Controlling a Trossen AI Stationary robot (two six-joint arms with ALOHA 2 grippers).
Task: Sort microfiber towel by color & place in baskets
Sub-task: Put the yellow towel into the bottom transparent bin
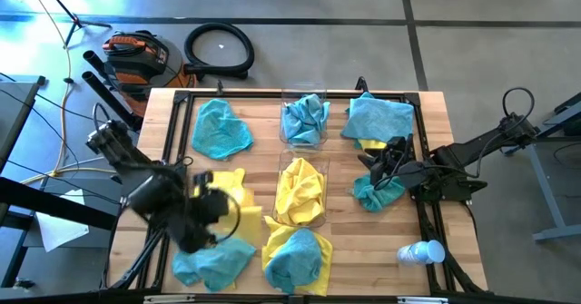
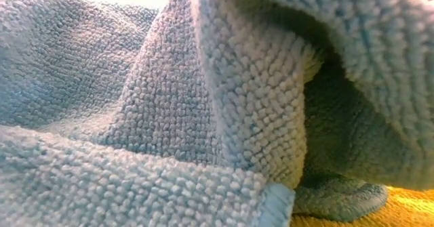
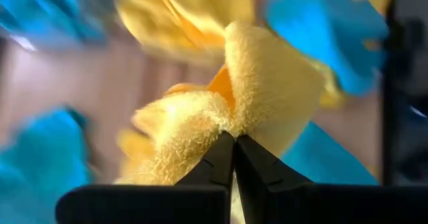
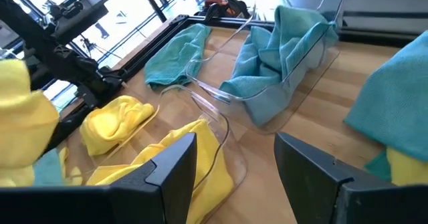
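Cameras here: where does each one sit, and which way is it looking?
High view: overhead, straight down on the table; both arms show.
Low view: at tabletop height, filled by a teal towel; no arm shows.
Left wrist view: past the shut left fingers pinching a yellow towel.
Right wrist view: past the open right fingers toward the two baskets.
Shared: the high view also shows those baskets.

We see even, bright light over the table (image 1: 436,141), with bluish glare on the floor (image 1: 54,4). The left arm (image 1: 172,204) is motion-blurred overhead, and its wrist view's background smears behind the sharp yellow towel (image 3: 267,83).
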